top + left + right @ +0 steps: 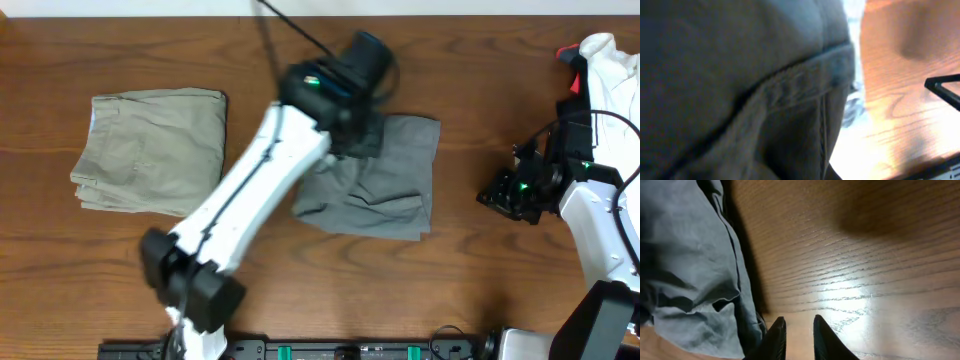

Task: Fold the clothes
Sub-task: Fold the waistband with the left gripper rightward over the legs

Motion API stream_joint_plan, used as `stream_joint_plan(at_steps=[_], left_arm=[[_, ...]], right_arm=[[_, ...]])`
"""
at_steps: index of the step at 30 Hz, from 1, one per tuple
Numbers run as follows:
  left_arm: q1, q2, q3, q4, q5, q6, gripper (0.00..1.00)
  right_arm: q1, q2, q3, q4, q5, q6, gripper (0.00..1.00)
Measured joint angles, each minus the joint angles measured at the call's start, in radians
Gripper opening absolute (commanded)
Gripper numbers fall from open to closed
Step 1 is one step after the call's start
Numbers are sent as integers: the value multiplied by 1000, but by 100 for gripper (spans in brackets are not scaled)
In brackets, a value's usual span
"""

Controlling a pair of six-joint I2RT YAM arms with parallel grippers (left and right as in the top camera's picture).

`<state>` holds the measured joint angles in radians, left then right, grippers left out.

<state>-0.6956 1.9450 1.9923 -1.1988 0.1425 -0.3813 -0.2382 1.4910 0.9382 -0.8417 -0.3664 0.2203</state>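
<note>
Grey shorts lie crumpled mid-worktop beneath the left hand, arm stretched forward; its grip cannot be told. Right hand, bare worktop below, fingers slightly parted, holds nothing.

You see matt grey woven cloth shorts with stitched seams left of your right gripper, on a glossy, grained wood bench.
</note>
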Motion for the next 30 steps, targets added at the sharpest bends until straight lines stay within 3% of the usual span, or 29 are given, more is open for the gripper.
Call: stream_joint_plan(at_steps=[2,3,7,16,19,22,26,30], left_arm=[[-39,49,0,40,0,-34,12],[-53,67,0,55,0,-46,23],[-104,138,0,119,12,-95,43],[-121,135,0,96,10,-55,44],[-100,100,0,31,-37,-41,32],[-64,62,0,-35,-68,-25,31],[-18,50,-14,-56,-90,1,31],[21,51,-136,27,-98,45,31]], right_arm=[[0,0,0,0,0,0,18],[0,0,0,0,0,0,18],[0,0,0,0,0,0,18],[0,0,0,-1,0,0,18],[0,0,0,-2,0,0,19],[0,0,0,2,-11,-14,20],[1,0,0,14,-98,-78,26],[33,0,0,18,-237,-163,29]])
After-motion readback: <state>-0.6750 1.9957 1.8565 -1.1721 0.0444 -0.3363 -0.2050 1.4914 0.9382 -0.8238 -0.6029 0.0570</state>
